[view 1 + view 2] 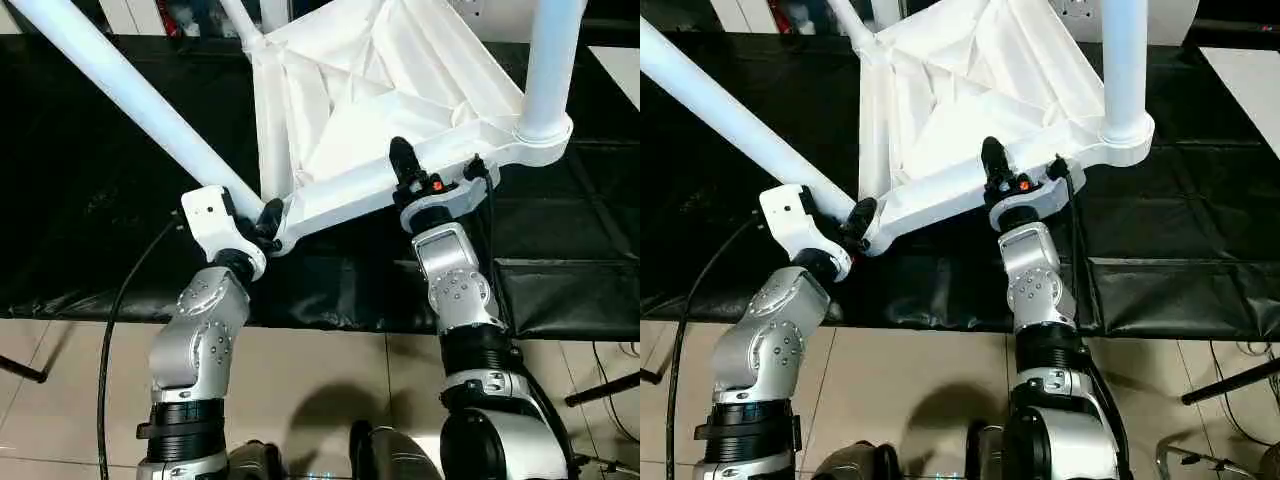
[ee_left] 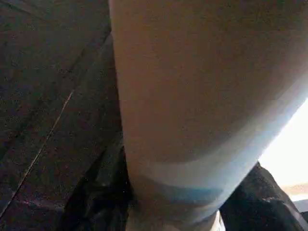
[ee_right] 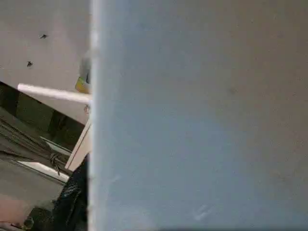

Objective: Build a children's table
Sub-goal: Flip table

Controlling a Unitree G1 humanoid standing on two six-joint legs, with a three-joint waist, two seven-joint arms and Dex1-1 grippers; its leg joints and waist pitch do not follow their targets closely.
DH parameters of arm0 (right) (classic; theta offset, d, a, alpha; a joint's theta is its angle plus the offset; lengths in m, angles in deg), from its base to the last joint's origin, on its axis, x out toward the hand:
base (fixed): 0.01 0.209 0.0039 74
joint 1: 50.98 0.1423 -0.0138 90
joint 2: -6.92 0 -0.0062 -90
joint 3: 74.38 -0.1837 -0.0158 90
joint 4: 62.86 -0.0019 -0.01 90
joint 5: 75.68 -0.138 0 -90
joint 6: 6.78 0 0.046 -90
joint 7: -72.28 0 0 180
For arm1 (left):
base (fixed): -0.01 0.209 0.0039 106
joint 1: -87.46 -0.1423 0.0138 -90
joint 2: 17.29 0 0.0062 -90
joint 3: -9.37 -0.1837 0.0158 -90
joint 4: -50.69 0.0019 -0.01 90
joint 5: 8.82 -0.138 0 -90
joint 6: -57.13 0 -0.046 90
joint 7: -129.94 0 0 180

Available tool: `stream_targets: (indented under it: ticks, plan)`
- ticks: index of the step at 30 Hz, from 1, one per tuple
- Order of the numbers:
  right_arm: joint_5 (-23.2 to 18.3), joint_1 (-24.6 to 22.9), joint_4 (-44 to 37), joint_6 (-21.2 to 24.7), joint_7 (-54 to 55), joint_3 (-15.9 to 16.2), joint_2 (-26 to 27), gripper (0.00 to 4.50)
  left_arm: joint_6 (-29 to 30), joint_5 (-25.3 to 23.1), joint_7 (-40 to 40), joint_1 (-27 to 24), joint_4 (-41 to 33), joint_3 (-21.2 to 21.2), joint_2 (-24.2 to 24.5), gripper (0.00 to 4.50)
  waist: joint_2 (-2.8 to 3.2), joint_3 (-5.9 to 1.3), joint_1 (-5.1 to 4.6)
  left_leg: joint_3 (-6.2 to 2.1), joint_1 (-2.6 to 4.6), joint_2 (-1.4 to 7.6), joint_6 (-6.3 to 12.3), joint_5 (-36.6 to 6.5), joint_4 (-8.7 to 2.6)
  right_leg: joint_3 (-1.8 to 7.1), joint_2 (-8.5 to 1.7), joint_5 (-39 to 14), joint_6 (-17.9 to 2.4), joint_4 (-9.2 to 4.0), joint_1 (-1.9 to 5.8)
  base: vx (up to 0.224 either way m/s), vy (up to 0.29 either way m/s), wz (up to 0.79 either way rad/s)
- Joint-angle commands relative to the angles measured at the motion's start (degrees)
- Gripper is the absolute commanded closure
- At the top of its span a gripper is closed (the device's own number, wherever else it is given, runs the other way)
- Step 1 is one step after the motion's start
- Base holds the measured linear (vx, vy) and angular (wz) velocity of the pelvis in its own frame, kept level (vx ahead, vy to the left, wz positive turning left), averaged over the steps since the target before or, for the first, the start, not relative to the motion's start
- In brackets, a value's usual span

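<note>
Nearest the camera, two silver forearms rise from the floor side toward the black sheet (image 1: 90, 200). The left gripper (image 1: 262, 222) sits at the near corner of the table top (image 1: 350, 110), where a long white leg (image 1: 130, 95) meets its socket; one black finger (image 1: 270, 216) lies against the leg's base, and the wrist view has the leg (image 2: 192, 106) pressed close across the lens, so the gripper is pinched on this leg right at the corner. The right gripper (image 1: 410, 172) is further along the near rim (image 1: 350, 195) of the top, with a black finger (image 1: 402, 158) standing up over the rim's edge on the ribbed side; whether its fingers are clamped on the rim or merely straddle it cannot be told. The top is upside down and tilted, ribs facing the camera, its near edge lifted just above the sheet between the two grippers. To the right, beyond the right gripper, a second leg (image 1: 552, 60) stands upright in its round socket (image 1: 543, 135). Farthest off, a third leg (image 1: 238, 18) leaves the top's far-left corner.
</note>
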Motion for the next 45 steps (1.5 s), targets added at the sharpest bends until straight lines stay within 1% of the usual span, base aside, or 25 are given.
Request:
stream_targets:
  ticks: [1,2,3,11,17,18,20,23,24,25,27,31,32,33,34,36,37,38,39,40,41,42,43,44,45]
  plan:
    - [-1.00,6.40,-0.88,0.56,-1.85,2.12,7.34,2.30,1.44,0.77,0.89,-0.85,2.15,-2.67,-1.76,2.04,-0.98,-5.46,0.04,-2.18,0.35,6.23,16.66,8.84,-3.56,3.61,-6.06,-9.96,-12.19,-2.90,4.42,0.000,0.000,0.00]
    - [-1.10,6.48,-0.85,0.61,-1.79,2.17,7.14,2.30,1.36,0.85,1.11,-0.91,2.02,-2.65,-1.70,2.04,-0.97,-5.48,0.03,-2.15,0.38,6.23,16.58,8.77,-3.55,3.63,-6.06,-10.09,-12.14,-2.90,4.41,0.000,0.000,0.00]
    - [-1.20,6.55,-0.86,0.68,-1.71,2.20,7.00,2.36,1.33,0.84,1.38,-0.98,1.89,-2.73,-1.51,1.69,-0.93,-5.48,0.04,-2.17,0.35,6.23,16.57,8.96,-3.55,3.62,-6.05,-9.98,-12.12,-2.86,4.41,0.000,0.000,0.00]
    - [-1.37,6.93,-0.84,0.72,-0.98,1.89,5.80,2.43,1.26,0.96,3.23,-1.41,1.28,-3.64,-0.46,1.64,-0.99,-5.78,-0.13,-2.15,0.36,6.29,17.55,10.97,-3.37,3.64,-6.04,-7.57,-12.78,-2.41,4.37,0.000,0.000,0.00]
    - [-1.47,7.67,-0.33,-0.47,-0.52,1.31,4.75,2.43,1.94,1.68,5.02,-1.80,-0.35,-4.01,0.53,1.64,-1.19,-5.89,-0.36,-2.08,0.22,6.08,17.53,11.33,-3.28,3.64,-6.05,-7.45,-12.73,-2.22,4.46,0.000,0.000,0.00]
    - [-1.66,8.02,-0.02,-0.86,-0.06,0.80,4.32,2.44,2.36,1.74,5.69,-2.19,-1.08,-4.18,1.21,1.64,-1.13,-6.06,-0.47,-2.12,0.13,6.09,17.93,12.66,-3.15,3.67,-6.04,-5.60,-13.01,-1.76,4.47,0.000,0.000,0.00]
    - [-1.61,8.66,0.67,-1.77,0.54,-0.13,2.98,2.44,3.32,2.02,7.50,-4.02,-3.38,-4.50,3.00,1.64,-0.97,-6.03,-0.65,-2.13,0.16,6.20,18.98,13.88,-3.06,3.64,-5.95,-4.01,-13.42,-1.55,4.24,0.000,0.000,0.00]
    - [-1.45,8.77,0.80,-1.96,0.54,-0.24,2.59,2.46,3.60,2.20,7.88,-4.64,-4.05,-4.52,3.42,1.64,-0.95,-5.93,-1.15,-2.00,0.03,6.14,19.73,13.76,-2.97,3.62,-5.94,-3.30,-14.06,-1.51,4.22,0.000,0.000,0.00]
    - [-1.45,9.18,1.06,-2.54,0.75,-1.01,1.38,2.46,3.99,2.98,9.37,-7.08,-5.89,-4.39,4.65,1.64,-0.82,-5.92,-1.10,-1.98,0.05,6.11,19.66,13.38,-2.97,3.59,-5.88,-3.77,-13.97,-1.61,4.26,0.000,0.000,0.00]
    - [-1.47,9.53,1.29,-2.84,0.82,-1.52,0.54,2.46,4.25,3.51,10.40,-8.64,-7.06,-4.30,5.40,1.64,-0.88,-5.94,-1.11,-2.10,-0.01,6.26,19.48,13.29,-3.01,3.58,-6.02,-3.82,-14.01,-1.46,4.40,0.000,0.000,0.00]
    - [-1.41,9.76,1.27,-3.01,0.97,-1.92,-0.30,2.46,4.53,4.17,11.28,-10.03,-8.21,-4.06,6.01,1.64,-0.79,-5.86,-1.47,-2.01,0.15,6.38,19.29,13.04,-3.10,3.55,-5.76,-4.31,-14.18,-1.49,4.14,0.000,0.000,0.00]
    - [-0.38,9.81,0.67,-3.35,1.47,-2.47,-2.67,2.46,5.66,6.11,12.59,-12.12,-10.36,-2.23,7.10,1.64,-0.61,-5.61,-1.05,-1.80,0.46,6.29,18.18,11.18,-3.19,3.63,-5.64,-6.40,-13.78,-1.86,3.88,0.000,0.000,0.00]
    - [0.50,9.50,0.16,-3.44,1.40,-2.15,-3.56,2.46,6.15,6.58,14.52,-12.82,-11.05,-2.66,8.67,1.64,-0.63,-5.61,-0.96,-1.84,0.41,6.33,17.86,10.99,-3.23,3.64,-5.67,-6.66,-13.69,-1.88,3.95,0.000,0.000,0.00]
    - [0.50,9.50,0.16,-3.44,1.40,-2.15,-3.56,2.46,6.15,6.58,14.52,-12.82,-11.05,-2.66,8.67,1.64,-0.48,-5.64,-0.75,-1.93,0.59,6.38,17.72,11.24,-3.26,3.62,-5.52,-6.53,-13.56,-1.80,3.83,0.000,0.000,0.00]
    - [0.50,9.50,0.16,-3.44,1.40,-2.15,-3.56,2.46,6.15,6.58,14.52,-12.82,-11.05,-2.66,8.67,1.64,-0.53,-5.65,-0.81,-1.91,0.54,6.41,17.81,11.47,-3.23,3.64,-5.47,-6.19,-13.62,-1.68,3.84,0.000,0.000,0.00]
    - [3.17,8.40,-2.08,-3.52,1.69,-1.26,-5.89,2.46,6.94,7.24,20.57,-14.78,-13.62,-4.87,14.20,1.64,-0.74,-5.80,-0.53,-2.03,0.57,6.48,17.86,12.69,-3.23,3.73,-5.71,-4.57,-13.99,-1.18,3.98,0.000,0.000,0.00]
    - [3.32,8.34,-2.19,-3.53,1.72,-1.21,-6.00,2.46,6.95,7.25,20.87,-14.87,-13.76,-5.00,14.49,1.64,-0.64,-5.80,-0.43,-2.03,0.65,6.45,17.95,13.07,-3.22,3.71,-5.63,-4.30,-14.08,-1.11,3.85,0.000,0.000,0.00]
    - [5.44,7.67,-3.64,-3.16,2.06,-0.19,-7.64,2.46,6.27,6.79,24.33,-15.35,-15.45,-6.58,18.01,1.64,-0.54,-5.75,-0.24,-1.92,0.85,6.40,18.05,13.57,-3.20,3.70,-5.45,-3.93,-14.05,-1.08,3.67,0.000,0.000,0.00]
    - [8.53,6.81,-5.19,-2.71,3.06,1.14,-9.62,2.46,5.87,6.54,27.47,-15.23,-17.54,-7.67,21.37,1.64,-0.74,-5.82,-0.04,-1.75,1.05,6.44,18.09,14.22,-3.15,3.80,-5.37,-3.67,-14.09,-0.92,3.50,0.000,0.000,0.00]
    - [11.20,6.07,-6.58,-2.08,3.80,2.41,-11.45,2.46,6.01,6.58,29.80,-14.42,-19.47,-8.26,24.10,1.64,-0.62,-5.73,0.38,-1.80,1.11,6.34,17.87,14.48,-3.17,3.74,-5.33,-3.98,-13.89,-1.00,3.41,0.000,0.000,0.00]
    - [13.38,5.42,-7.85,-1.61,4.81,3.39,-12.87,2.46,6.81,7.15,31.58,-13.40,-21.35,-8.42,26.17,1.64,-0.58,-5.86,0.58,-1.82,1.28,6.30,17.57,15.66,-3.14,3.78,-5.17,-3.41,-13.78,-0.60,3.37,0.000,0.000,0.00]
    - [13.94,5.25,-8.20,-1.50,5.12,3.64,-13.23,2.46,7.16,7.39,32.00,-13.05,-21.88,-8.40,26.67,1.64,-0.69,-5.61,0.78,-1.70,1.43,6.34,16.82,15.02,-3.17,3.91,-5.22,-4.30,-13.57,-0.80,3.14,0.000,0.000,0.00]
    - [14.94,4.82,-9.38,-0.71,6.43,3.91,-14.06,2.46,8.69,8.37,33.21,-11.27,-23.85,-8.31,28.52,1.64,-0.60,-5.44,0.88,-1.63,1.41,6.39,16.01,13.88,-3.21,3.97,-5.32,-5.50,-13.54,-0.89,3.12,0.000,0.000,0.00]
    - [15.05,4.76,-9.59,-0.54,6.68,3.91,-14.18,2.46,8.99,8.55,33.41,-10.90,-24.22,-8.30,28.86,1.64,-0.45,-5.26,1.25,-1.49,1.57,6.45,13.92,10.85,-3.39,4.02,-5.41,-8.69,-13.29,-1.27,3.12,0.000,0.000,0.00]
    - [15.35,4.53,-10.51,0.19,8.08,3.75,-14.59,2.46,10.51,9.87,34.26,-9.08,-25.81,-8.01,30.26,1.64,-0.50,-5.17,1.17,-1.43,1.39,6.32,12.95,9.16,-3.43,4.03,-5.53,-10.15,-13.20,-1.48,3.30,0.000,0.000,0.00]
